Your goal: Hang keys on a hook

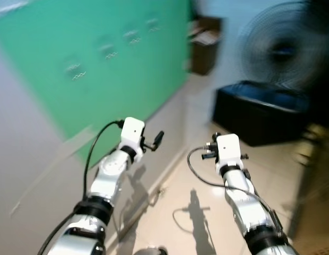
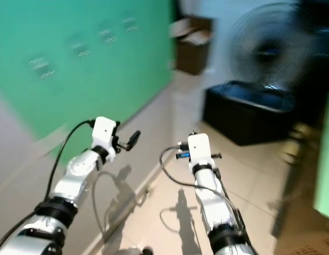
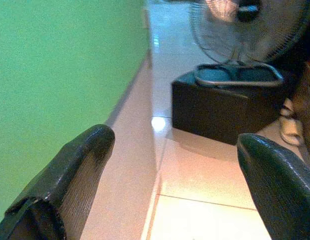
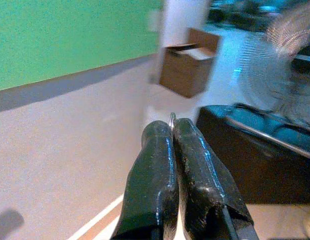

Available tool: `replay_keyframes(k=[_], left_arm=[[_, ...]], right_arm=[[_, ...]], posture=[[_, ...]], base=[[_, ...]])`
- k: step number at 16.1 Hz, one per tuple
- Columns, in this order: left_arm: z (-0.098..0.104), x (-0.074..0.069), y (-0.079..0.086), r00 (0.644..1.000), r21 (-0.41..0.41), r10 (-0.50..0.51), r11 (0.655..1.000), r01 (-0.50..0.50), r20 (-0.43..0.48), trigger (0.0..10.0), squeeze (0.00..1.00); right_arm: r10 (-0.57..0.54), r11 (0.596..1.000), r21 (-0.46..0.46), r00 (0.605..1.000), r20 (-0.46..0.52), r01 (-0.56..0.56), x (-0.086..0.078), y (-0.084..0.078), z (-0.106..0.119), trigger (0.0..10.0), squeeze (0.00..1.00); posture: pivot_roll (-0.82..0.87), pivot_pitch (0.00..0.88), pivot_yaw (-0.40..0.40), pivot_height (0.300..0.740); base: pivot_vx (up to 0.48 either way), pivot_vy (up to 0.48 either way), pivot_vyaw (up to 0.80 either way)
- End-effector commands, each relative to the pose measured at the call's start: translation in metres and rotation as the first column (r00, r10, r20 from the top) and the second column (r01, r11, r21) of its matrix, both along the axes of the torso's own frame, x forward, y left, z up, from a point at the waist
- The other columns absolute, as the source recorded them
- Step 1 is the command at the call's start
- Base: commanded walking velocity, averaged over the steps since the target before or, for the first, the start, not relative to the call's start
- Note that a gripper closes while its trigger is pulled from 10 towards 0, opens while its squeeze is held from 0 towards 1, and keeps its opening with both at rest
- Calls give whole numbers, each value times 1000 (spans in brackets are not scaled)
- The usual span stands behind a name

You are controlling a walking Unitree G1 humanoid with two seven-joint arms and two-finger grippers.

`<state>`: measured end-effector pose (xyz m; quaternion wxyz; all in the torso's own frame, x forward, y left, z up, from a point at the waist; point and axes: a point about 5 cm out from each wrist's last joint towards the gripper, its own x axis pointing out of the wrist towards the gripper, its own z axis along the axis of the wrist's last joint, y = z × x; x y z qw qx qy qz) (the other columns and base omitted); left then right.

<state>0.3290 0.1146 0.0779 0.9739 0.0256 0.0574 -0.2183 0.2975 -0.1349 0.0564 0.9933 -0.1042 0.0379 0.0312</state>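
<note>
Home room: floor fan (image 1: 284,45), tiled floor (image 1: 207,186)

To my left runs a wall (image 1: 26,159), green (image 1: 101,32) above and pale grey below, with small clear hooks across the green. The floor (image 3: 205,175) ahead of me is glossy cream tile, catching a bright spot of light. A black box (image 1: 260,114) sits on it with a big standing fan (image 1: 284,45) behind. Farther back, an open cardboard box (image 4: 187,67) stands by the wall's corner.
</note>
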Motion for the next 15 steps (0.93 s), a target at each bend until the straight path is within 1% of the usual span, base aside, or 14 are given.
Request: replay_keyframes(k=[1,3,6,10,15], left_arm=[[5,1,0,999,-12,35,999,-34,30,10000,0],[5,-2,-3,997,-8,62,998,-62,40,10000,0],[4,-2,2,994,-11,104,995,-104,37,10000,0],[4,-3,6,989,2,144,990,-144,29,10000,0],[2,-3,7,986,19,163,986,-163,17,10000,0]], right_arm=[[15,1000,2,1000,2,-15,3,2,1,0,0],[31,1000,-2,999,-11,-31,7,3,1,0,0],[63,998,-12,998,-16,-63,10,8,1,0,0],[85,996,-22,996,-20,-86,12,13,0,0,0],[99,995,-31,995,-27,-99,12,16,-3,0,0]], posture=[[-105,0,51,740],[-79,0,26,740],[-58,0,7,740],[-43,0,-2,740],[-34,0,-9,740]], base=[[0,-480,775],[0,-480,769],[0,-480,756],[0,-480,736],[0,-469,711]])
